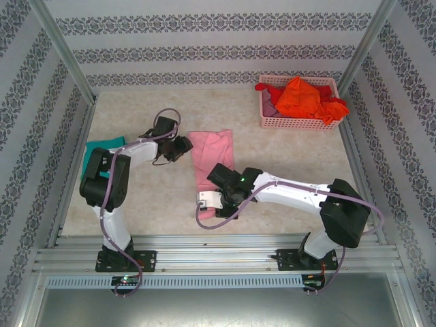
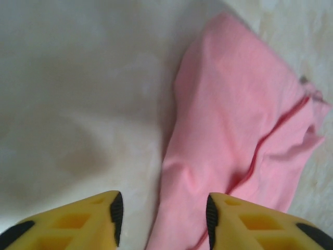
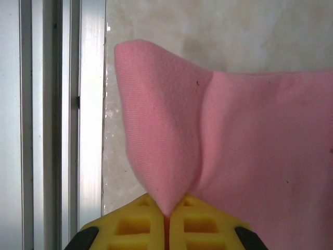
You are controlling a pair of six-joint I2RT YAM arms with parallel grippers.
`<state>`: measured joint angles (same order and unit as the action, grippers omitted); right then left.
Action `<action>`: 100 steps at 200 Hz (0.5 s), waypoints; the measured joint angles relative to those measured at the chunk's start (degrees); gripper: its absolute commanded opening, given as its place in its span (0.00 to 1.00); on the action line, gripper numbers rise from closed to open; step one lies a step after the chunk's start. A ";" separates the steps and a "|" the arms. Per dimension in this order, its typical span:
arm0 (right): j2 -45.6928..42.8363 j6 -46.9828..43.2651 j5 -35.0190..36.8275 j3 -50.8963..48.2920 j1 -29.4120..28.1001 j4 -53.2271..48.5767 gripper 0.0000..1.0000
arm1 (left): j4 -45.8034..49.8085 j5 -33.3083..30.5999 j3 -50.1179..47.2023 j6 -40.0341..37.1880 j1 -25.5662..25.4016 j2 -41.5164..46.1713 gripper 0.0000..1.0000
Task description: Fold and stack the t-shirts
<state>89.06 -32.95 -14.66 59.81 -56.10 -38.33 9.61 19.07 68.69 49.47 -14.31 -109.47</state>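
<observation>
Right tool [image 3: 167, 205] pinches pink t-shirt [image 3: 260, 156] corner; left tool [image 2: 164, 213] hovers, parted.

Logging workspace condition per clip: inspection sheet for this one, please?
Surface: pale mottled table, no spills seen.
Job's things: pink t-shirt lies mid-table; teal t-shirt at left, partly under the left arm; red and orange t-shirts heaped in the pink basket.
Clutter: pink basket, far right; else nothing seen.
Grippers: left gripper open over the pink t-shirt's edge; right gripper shut on a pinched fold of it.
Cables: purple cables loop off both arms.
Surroundings: patterned walls, aluminium rail at the near edge.
</observation>
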 measured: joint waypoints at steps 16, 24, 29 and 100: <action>-0.46 0.00 -0.02 0.07 0.15 -0.37 0.00 | 0.00 -0.04 3.02 0.00 0.00 -2.97 0.37; -0.63 -0.02 -0.04 0.13 0.48 -0.55 0.00 | 0.04 -0.07 4.26 -0.07 0.00 -4.31 0.35; -0.72 -0.02 -0.04 0.20 0.52 -0.63 0.00 | 0.09 -0.13 5.01 -0.15 0.00 -5.07 0.34; -0.94 -0.22 -0.28 0.48 1.99 -1.33 0.00 | 0.24 0.33 8.37 -0.44 0.00 -8.92 0.25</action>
<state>88.12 -33.17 -14.94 60.29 -54.11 -39.66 9.85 19.40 77.06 49.04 -14.31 -118.39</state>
